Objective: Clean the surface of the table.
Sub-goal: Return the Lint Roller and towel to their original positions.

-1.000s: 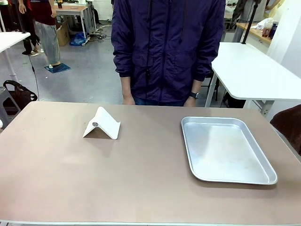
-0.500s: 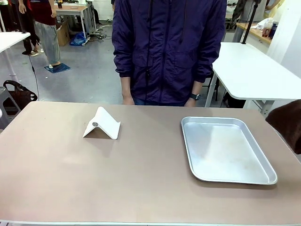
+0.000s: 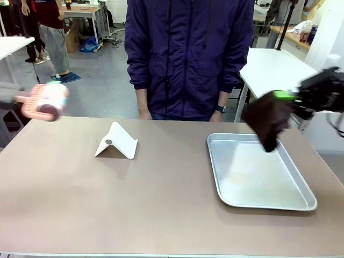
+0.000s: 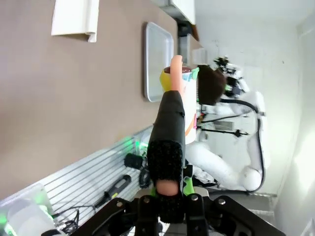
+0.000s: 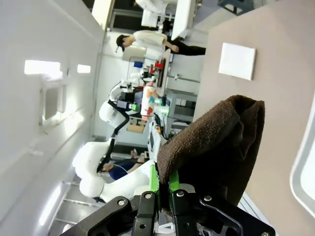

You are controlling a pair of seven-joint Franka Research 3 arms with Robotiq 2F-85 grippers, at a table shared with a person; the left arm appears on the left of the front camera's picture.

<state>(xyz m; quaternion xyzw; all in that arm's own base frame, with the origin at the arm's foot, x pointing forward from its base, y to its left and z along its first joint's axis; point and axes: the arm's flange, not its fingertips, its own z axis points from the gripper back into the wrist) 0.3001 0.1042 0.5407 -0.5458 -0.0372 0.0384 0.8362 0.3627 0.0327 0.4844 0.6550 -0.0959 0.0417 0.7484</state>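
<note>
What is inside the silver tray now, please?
The tray looks empty. The dark brown cloth, clamped in the right gripper, hangs above its far edge and hides a small part of the rim there.

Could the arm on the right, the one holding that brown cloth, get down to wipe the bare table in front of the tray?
Probably yes. The right gripper, shut on the brown cloth, hangs above the metal tray's far end, and the table in front of the tray lies bare. The white stand sits well left.
</note>
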